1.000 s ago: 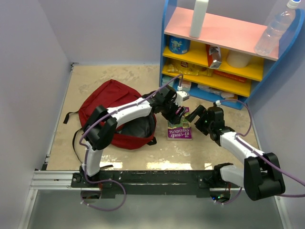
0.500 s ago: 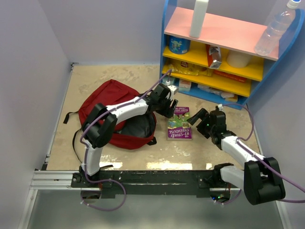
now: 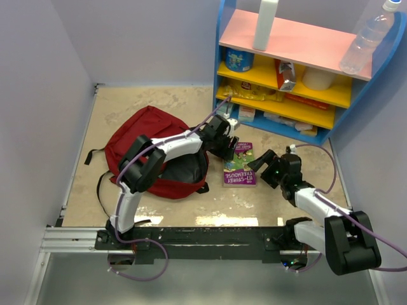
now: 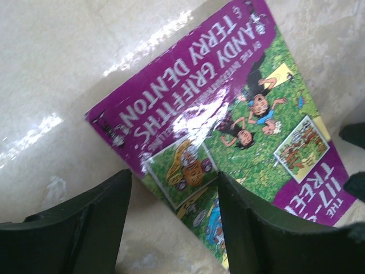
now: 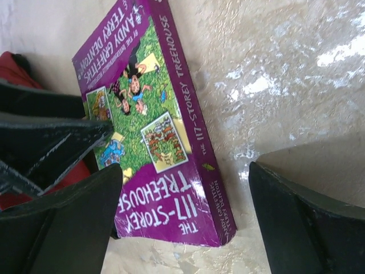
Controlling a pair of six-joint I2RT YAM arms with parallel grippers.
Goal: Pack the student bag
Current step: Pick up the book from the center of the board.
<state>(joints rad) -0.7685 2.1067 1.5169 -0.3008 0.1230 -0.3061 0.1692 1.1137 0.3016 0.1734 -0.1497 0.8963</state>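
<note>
Both arms are coming down to the purple book (image 3: 240,166), so a grab looks near. The left gripper (image 3: 227,147) is hanging open over the book's far corner. The right gripper (image 3: 262,171) is gaping wide right of the book. The student bag (image 3: 141,136) is lying open just left of the book.

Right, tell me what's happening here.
Both arms are at a purple book lying flat on the table beside the open red bag. The left arm has its jaws open over the book's far corner; the right arm has its jaws open over the spine edge. Nothing is gripped, and the book is not yet in the bag.
</note>
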